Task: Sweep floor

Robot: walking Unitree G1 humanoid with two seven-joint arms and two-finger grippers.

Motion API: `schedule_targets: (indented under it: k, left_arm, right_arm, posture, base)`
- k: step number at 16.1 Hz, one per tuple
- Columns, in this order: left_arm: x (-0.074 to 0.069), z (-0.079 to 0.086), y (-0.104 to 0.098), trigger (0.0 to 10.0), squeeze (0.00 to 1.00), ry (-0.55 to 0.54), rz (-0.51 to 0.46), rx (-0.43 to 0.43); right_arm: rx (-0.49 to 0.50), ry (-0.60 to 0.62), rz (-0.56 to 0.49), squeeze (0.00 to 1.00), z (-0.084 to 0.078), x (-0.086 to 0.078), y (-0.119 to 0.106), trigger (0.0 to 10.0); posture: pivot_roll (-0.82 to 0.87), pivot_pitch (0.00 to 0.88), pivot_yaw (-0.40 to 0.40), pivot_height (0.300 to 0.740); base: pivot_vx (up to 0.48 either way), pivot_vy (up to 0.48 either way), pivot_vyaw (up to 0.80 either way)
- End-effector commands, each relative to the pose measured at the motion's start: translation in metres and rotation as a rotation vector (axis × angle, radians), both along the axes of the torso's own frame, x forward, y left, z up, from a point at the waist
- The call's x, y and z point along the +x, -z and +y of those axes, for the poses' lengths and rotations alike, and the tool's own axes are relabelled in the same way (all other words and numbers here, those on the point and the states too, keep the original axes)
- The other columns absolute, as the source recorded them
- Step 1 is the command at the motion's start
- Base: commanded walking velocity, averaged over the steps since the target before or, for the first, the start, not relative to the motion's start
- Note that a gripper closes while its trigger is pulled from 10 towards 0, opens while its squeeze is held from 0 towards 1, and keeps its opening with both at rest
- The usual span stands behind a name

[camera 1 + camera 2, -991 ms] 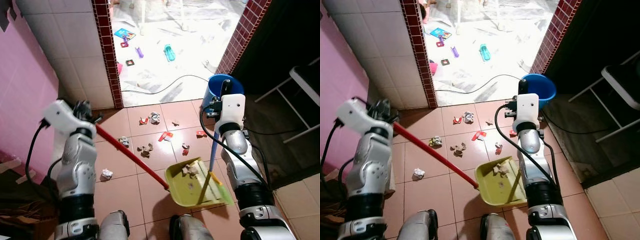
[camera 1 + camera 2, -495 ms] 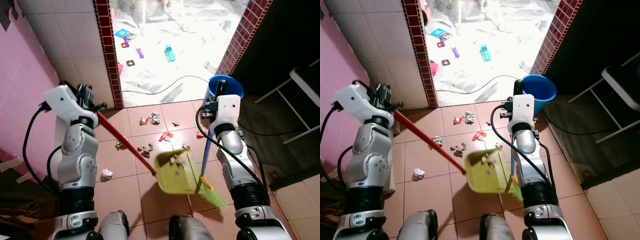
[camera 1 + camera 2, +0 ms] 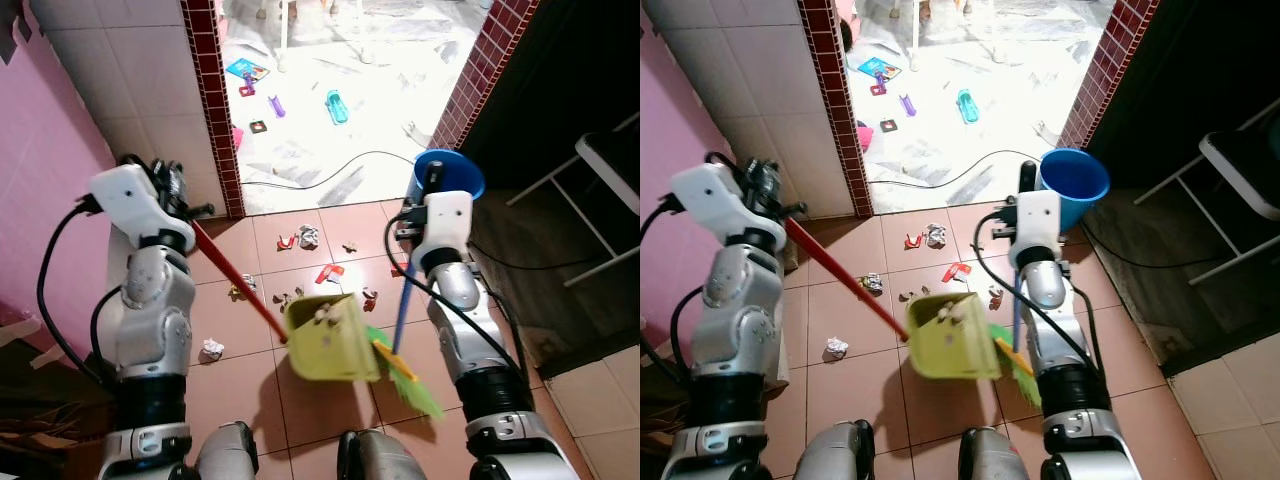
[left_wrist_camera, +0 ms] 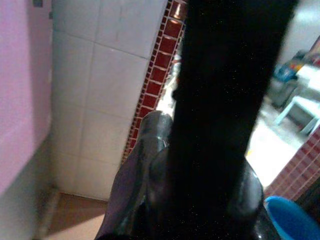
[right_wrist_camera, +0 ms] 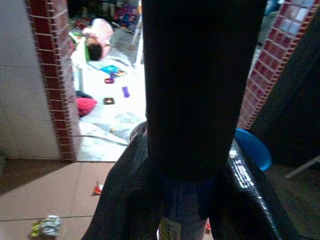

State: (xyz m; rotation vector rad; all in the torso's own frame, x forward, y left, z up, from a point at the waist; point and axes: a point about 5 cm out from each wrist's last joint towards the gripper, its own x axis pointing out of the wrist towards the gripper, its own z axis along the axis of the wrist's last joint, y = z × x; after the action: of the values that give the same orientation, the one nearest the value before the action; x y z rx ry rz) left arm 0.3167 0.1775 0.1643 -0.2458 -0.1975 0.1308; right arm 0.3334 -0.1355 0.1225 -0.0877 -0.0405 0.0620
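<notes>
My left gripper (image 3: 186, 207) is shut on the red handle (image 3: 232, 278) of a yellow-green dustpan (image 3: 330, 338). The pan hangs tilted above the terracotta tiles with paper scraps in it. My right gripper (image 3: 430, 178) is shut on the blue handle (image 3: 403, 300) of a broom. Its green bristles (image 3: 408, 378) trail just right of the pan and touch its edge. Litter lies on the tiles ahead: a crumpled paper (image 3: 211, 348), a paper ball (image 3: 308, 236), red wrappers (image 3: 328, 272) and small scraps (image 3: 293, 297).
A blue bucket (image 3: 450, 180) stands behind my right arm by the brick-red door post (image 3: 480, 75). Beyond the doorway a pale floor holds toys (image 3: 338, 105) and a black cable (image 3: 330, 170). A white chair (image 3: 610, 165) is right, a pink wall (image 3: 45, 170) left.
The dustpan has risen off the tiles and swung left, tipping up with the scraps inside. The broom has followed it left, bristles still low.
</notes>
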Motion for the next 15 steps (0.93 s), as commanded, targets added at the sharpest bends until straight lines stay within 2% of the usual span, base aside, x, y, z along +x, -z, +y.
schedule_targets:
  k: [1,2,3,6,8,12,15]
  left_arm:
    - [-0.009,-0.001,-0.003,10.0,0.00,-0.007,-0.030,0.068]
    - [-0.015,-0.002,0.004,10.0,0.00,-0.009,-0.007,0.087]
    - [-0.017,-0.003,0.006,10.0,0.00,-0.007,0.000,0.087]
    - [-0.030,-0.009,0.014,10.0,0.00,0.005,0.024,0.091]
    - [-0.032,-0.013,0.013,10.0,0.00,0.003,0.025,0.089]
    - [-0.034,-0.020,0.016,10.0,0.00,0.023,0.039,0.111]
    - [-0.034,-0.023,0.018,10.0,0.00,0.034,0.053,0.117]
  right_arm:
    - [0.004,-0.010,-0.073,0.00,0.005,0.002,-0.010,10.0]
    - [0.037,-0.038,-0.042,0.00,0.007,0.001,-0.009,10.0]
    - [0.030,-0.040,-0.048,0.00,0.007,0.000,-0.010,10.0]
    - [0.120,-0.062,-0.069,0.00,0.008,-0.003,-0.012,10.0]
    - [0.158,-0.071,-0.058,0.00,0.011,-0.002,-0.012,10.0]
    - [0.150,-0.081,-0.062,0.00,0.010,-0.002,-0.013,10.0]
    - [0.157,-0.084,-0.062,0.00,0.010,-0.002,-0.013,10.0]
  posture:
    - [-0.02,0.080,-0.057,0.740]
    - [-0.01,0.081,-0.058,0.740]
    - [-0.01,0.082,-0.060,0.740]
    - [0.00,0.085,-0.063,0.740]
    - [0.00,0.085,-0.065,0.740]
    - [0.00,0.085,-0.065,0.740]
    - [0.00,0.085,-0.065,0.740]
  base:
    - [0.000,0.000,0.00]
    - [0.000,0.000,0.00]
    - [0.000,0.000,0.00]
    - [0.000,0.000,0.00]
    - [0.000,0.000,0.00]
    - [0.000,0.000,-0.67]
    - [0.000,0.000,0.00]
